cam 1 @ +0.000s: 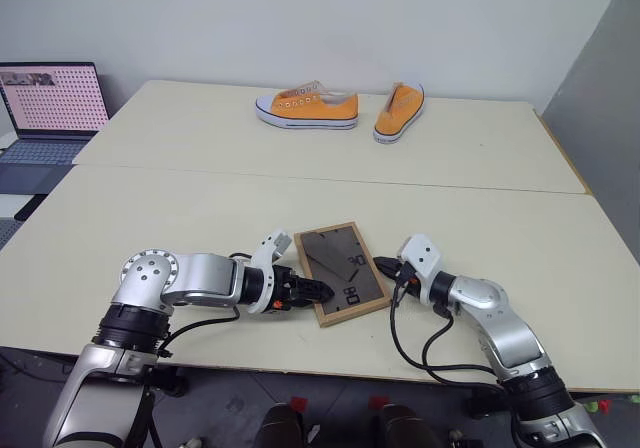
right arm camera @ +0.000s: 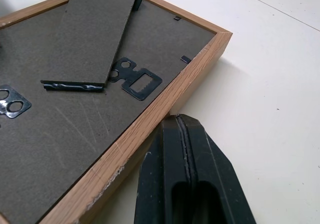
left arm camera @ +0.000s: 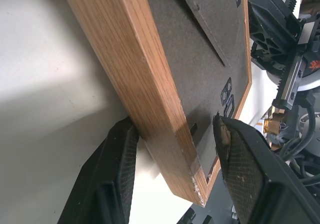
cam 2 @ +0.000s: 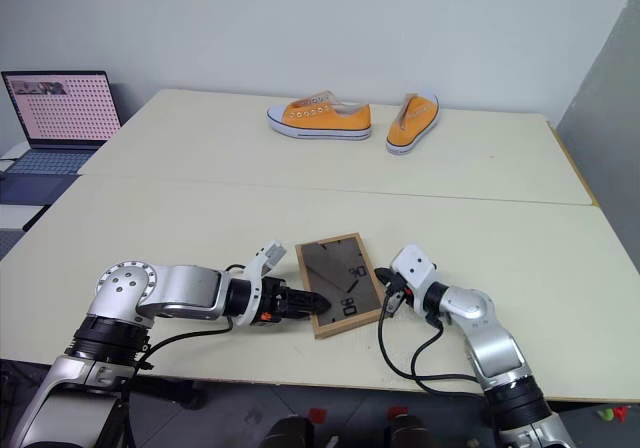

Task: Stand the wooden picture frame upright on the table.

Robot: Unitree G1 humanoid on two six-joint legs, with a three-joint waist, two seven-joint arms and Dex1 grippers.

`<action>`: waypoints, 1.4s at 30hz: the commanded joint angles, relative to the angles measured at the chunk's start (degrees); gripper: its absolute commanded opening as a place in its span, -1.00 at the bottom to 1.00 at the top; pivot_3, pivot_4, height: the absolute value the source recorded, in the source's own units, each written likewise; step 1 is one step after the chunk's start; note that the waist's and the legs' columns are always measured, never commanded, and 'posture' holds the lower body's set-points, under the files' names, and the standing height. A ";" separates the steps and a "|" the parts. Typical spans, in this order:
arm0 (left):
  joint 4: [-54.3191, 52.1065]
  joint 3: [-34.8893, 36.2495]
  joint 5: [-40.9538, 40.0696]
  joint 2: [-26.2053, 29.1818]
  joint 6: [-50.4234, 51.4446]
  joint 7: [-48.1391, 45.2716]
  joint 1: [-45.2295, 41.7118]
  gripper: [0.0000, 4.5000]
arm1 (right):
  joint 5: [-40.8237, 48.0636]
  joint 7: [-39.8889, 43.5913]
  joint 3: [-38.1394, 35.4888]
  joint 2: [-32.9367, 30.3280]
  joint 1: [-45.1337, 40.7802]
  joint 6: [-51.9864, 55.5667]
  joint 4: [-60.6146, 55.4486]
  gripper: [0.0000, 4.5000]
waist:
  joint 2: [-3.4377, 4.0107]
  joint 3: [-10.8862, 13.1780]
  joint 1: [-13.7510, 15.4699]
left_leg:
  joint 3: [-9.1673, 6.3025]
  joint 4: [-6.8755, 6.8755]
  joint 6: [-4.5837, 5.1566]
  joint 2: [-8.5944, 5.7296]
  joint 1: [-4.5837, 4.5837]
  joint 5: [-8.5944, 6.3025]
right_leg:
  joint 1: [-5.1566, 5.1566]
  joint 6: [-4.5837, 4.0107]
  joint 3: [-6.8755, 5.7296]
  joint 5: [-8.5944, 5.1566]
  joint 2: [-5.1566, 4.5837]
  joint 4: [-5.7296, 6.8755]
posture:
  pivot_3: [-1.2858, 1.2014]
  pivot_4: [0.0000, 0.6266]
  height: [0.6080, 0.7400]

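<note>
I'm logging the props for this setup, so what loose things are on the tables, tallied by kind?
Wooden picture frame: 1
Orange shoes: 2 (one seen from the side, one seen end on)
Laptop, beside the table's left edge: 1
Total: 4

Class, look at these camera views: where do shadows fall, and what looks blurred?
Left wrist view: the wooden picture frame casts a soft grey shadow on the table; its near fingers look soft. Right wrist view: a faint shadow edges the frame's corner; the shut right gripper looks slightly blurred.
</note>
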 commanded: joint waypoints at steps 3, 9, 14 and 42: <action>0.58 0.44 0.51 -0.61 -1.11 1.23 -0.50 0.11 | 0.63 -0.56 0.28 0.87 -0.37 -0.11 -2.15 -1.00 | 0.00 0.00 0.00 | 0.00 -0.01 0.00 0.00 -0.01 0.00 | 0.00 0.01 0.00 0.00 0.00 -0.02 | 0.03 -0.52 1.00; 0.97 1.04 0.51 -1.17 -1.53 1.64 -1.13 0.11 | 0.77 -1.10 0.17 1.15 -0.82 0.79 -2.70 -1.00 | 0.00 0.00 0.00 | 0.00 -0.02 -0.01 0.00 -0.01 0.00 | -0.01 0.01 0.00 -0.01 0.00 -0.04 | 0.03 -0.52 1.00; 1.06 2.26 0.51 -1.76 -1.59 0.93 -1.16 -0.18 | 0.91 -1.37 0.08 1.05 -1.15 1.47 -3.15 -1.00 | -0.01 0.01 0.01 | 0.00 -0.04 -0.01 0.01 -0.05 0.00 | -0.03 0.01 -0.01 -0.01 0.00 -0.09 | 0.03 -0.52 1.00; 0.65 6.93 0.51 -4.88 -1.66 -1.20 -2.01 -0.39 | 0.70 -1.08 -1.16 -0.03 -2.86 0.95 -1.42 -1.00 | -0.02 0.04 -0.03 | 0.00 -0.12 -0.02 0.02 -0.28 -0.01 | -0.15 0.02 -0.01 0.03 0.00 -0.40 | 0.03 -0.52 1.00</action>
